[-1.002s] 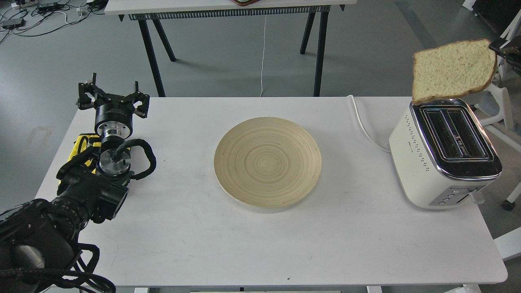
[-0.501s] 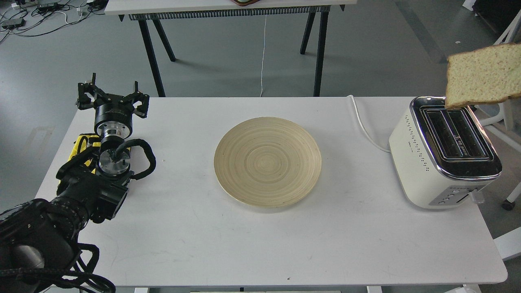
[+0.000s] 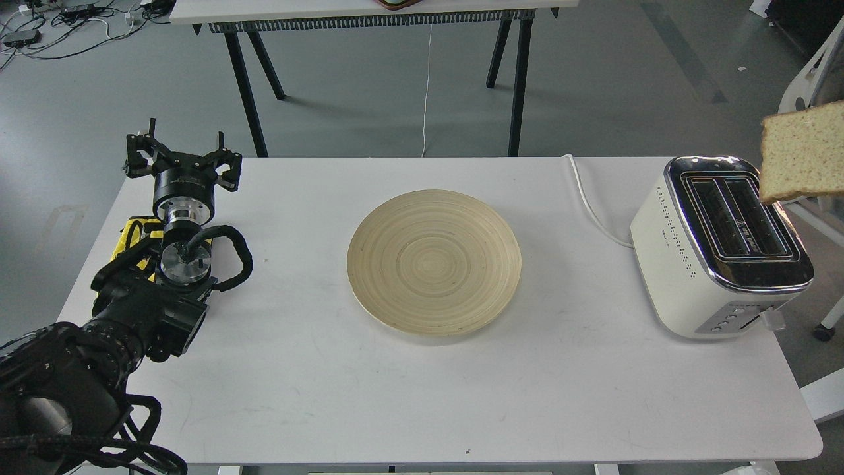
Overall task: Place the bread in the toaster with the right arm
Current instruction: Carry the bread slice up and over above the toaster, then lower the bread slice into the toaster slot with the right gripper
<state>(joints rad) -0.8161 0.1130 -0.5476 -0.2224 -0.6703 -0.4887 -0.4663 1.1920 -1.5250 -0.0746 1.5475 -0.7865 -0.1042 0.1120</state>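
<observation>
Since a second ago the bread (image 3: 803, 153) has slid rightward and a little lower, from over the toaster's far end to the frame's right edge; now only part of the slice shows, hanging in the air with its lower left corner just beside the toaster's (image 3: 719, 247) right rim, off the slots rather than over them; everything else you see has stayed put.

You cannot see the right arm or its gripper at all, since both lie beyond the edge; the slice hangs in mid-air, so something out of frame must carry it, but the grip itself is hidden from you. Your left gripper (image 3: 182, 160) rests over the bench's (image 3: 422, 396) left far corner with its fingers spread apart and nothing between them; the wooden plate (image 3: 434, 262) sits bare in the middle of the bench, well apart from the toaster.

Judging from this, the insertion is not yet done, and the risks are plain: the slice hangs tilted and across the slots, so if you lower it as it hangs it would likely catch the chrome rim and fold or tear; soft bread held at one edge may sag or slip free; a drop from here could land on the floor beside the bench; a sideways knock could shove the toaster, whose cord (image 3: 590, 201) trails behind it.
</observation>
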